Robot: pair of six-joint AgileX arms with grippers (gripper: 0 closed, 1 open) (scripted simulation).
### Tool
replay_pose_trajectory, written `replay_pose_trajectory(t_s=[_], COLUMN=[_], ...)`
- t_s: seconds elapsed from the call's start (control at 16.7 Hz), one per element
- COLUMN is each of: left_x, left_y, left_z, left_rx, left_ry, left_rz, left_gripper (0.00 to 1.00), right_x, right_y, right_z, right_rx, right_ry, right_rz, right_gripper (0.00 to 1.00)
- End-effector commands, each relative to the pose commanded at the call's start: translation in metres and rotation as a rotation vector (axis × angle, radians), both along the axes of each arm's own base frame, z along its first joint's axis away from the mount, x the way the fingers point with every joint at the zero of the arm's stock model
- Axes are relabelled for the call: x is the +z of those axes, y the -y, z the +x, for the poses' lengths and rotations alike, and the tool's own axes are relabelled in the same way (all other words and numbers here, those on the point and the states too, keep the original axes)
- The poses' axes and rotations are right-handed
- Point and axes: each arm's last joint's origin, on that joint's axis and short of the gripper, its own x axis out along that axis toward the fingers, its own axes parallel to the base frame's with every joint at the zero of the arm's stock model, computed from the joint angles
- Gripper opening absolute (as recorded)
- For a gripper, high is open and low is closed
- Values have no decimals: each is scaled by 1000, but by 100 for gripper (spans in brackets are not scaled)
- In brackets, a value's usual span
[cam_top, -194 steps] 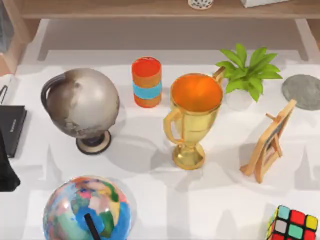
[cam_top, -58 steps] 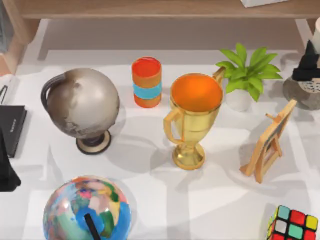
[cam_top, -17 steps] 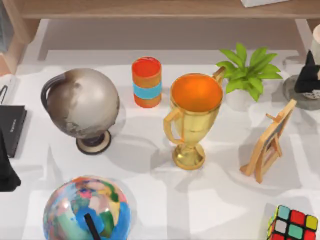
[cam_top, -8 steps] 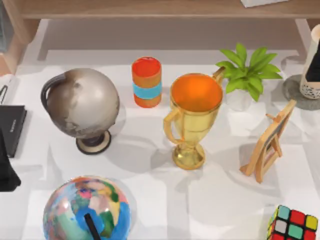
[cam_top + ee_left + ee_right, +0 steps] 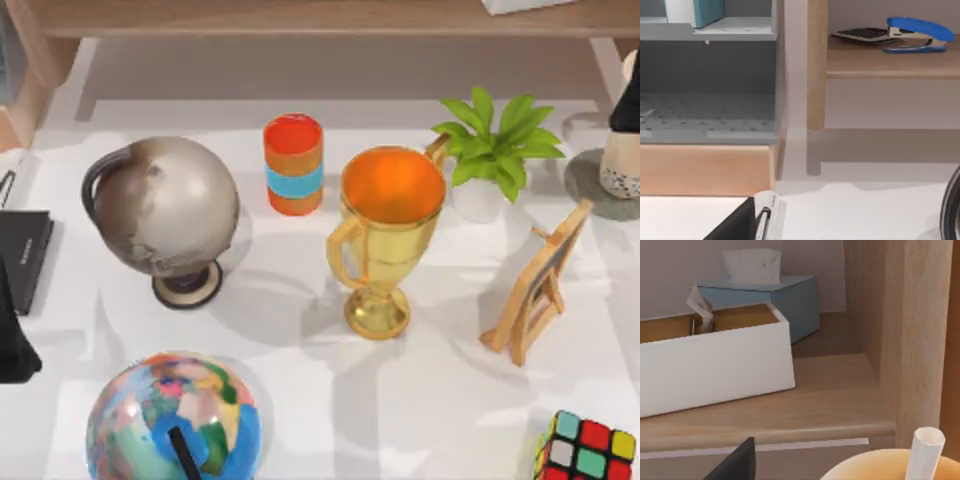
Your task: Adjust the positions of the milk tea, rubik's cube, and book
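Standing at the counter's (image 5: 300, 330) 2 o'clock edge, the milk tea (image 5: 621, 165) sits upright on a grey coaster (image 5: 590, 185), its dotted base touching the disc. The right gripper (image 5: 627, 108) hangs directly over the cup's top; whether its grip is open or closed cannot be told. In the right wrist view the cup's lid (image 5: 880, 467) and white straw (image 5: 926, 450) lie close below the camera, with a white box (image 5: 715, 370) and a blue tissue box (image 5: 785, 295) on a wooden shelf (image 5: 830, 405) beyond.

The cube (image 5: 585, 450) rests at the 5 o'clock corner, well apart from the cup. The book (image 5: 702, 10) stands in a grey shelf unit (image 5: 715, 35) in the left wrist view; a blue stapler (image 5: 917, 32) lies on the wooden shelf beside it.

The left gripper (image 5: 12, 345) is parked at 9 o'clock beside a black book (image 5: 22, 255); its state cannot be told.

Between them stand a grey globe (image 5: 165, 205), a coloured globe (image 5: 175, 420) at 7 o'clock, an orange cylinder (image 5: 294, 163), a gold trophy (image 5: 385, 235) near centre, a plant (image 5: 497, 140) and an easel (image 5: 535, 285).
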Motion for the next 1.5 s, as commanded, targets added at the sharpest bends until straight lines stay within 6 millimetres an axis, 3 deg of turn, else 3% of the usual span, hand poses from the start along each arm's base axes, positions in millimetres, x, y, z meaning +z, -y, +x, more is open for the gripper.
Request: replay_pose_trajectory(t_s=[0.36,0.66,0.9,1.14,1.5], left_x=[0,0,0,0,0], left_y=[0,0,0,0,0], left_z=[0,0,0,0,0], left_rx=[0,0,0,0,0], left_ry=[0,0,0,0,0], left_rz=[0,0,0,0,0], left_gripper=[100,100,100,100,100], right_x=[62,87,85,70,43], right_y=[-38,-74,-95,-109,-116], right_z=[0,-34,-81,-125,-158], right_rx=[69,59,-9,-98,-229], right_ry=[-118,-504,-900,-1255,-1559], right_rz=[305,506,523,426,250], right_gripper=[100,100,100,100,100])
